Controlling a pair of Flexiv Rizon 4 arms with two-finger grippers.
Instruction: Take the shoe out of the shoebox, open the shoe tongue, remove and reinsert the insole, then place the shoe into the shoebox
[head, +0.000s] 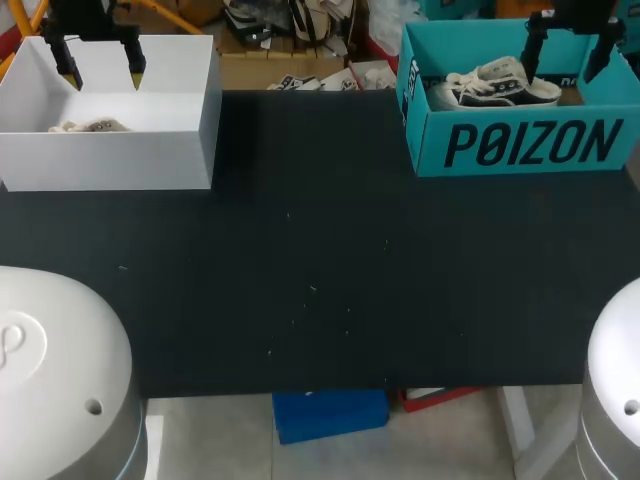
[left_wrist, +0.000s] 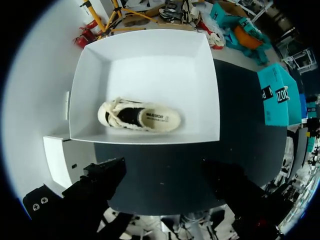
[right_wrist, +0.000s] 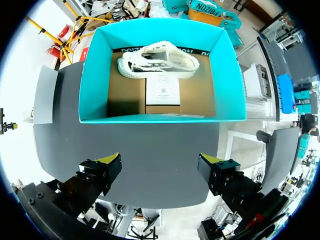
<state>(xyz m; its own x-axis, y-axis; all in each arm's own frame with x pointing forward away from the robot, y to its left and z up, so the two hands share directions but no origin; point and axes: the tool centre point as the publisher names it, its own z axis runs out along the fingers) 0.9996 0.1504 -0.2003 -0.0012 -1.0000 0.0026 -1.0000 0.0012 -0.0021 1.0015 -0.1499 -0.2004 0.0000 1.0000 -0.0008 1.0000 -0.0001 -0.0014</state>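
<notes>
Judged the job as not yet begun: no shoe lifted out, no tongue opened, no insole touched, so every step left to do. Found a dark shoe (head: 495, 88) inside the teal box (head: 520, 145) at the upper right of the head frame, lying close along the far wall, with a pale card (right_wrist: 162, 90) on the box floor in front of it. Found a cream shoe (left_wrist: 140, 116) on the floor of the white box (head: 100, 160) at the upper left. Could not tell which of the two the task meant.

Saw the left gripper (head: 100, 65) hanging over the white box with fingers spread wide and nothing between them. Saw the right gripper (right_wrist: 160, 162) over the near edge of the teal box, likewise released and empty. Left the bare black table (head: 320, 250) between the boxes, with room for the tongue and insole work.

Read both shoes as lying with the long axis across the head frame, left to right, parallel to the line between the fingers above. Took the dark shoe's toe to point toward the left edge and the cream shoe's toward the left edge – a guess in both cases, not a certainty
</notes>
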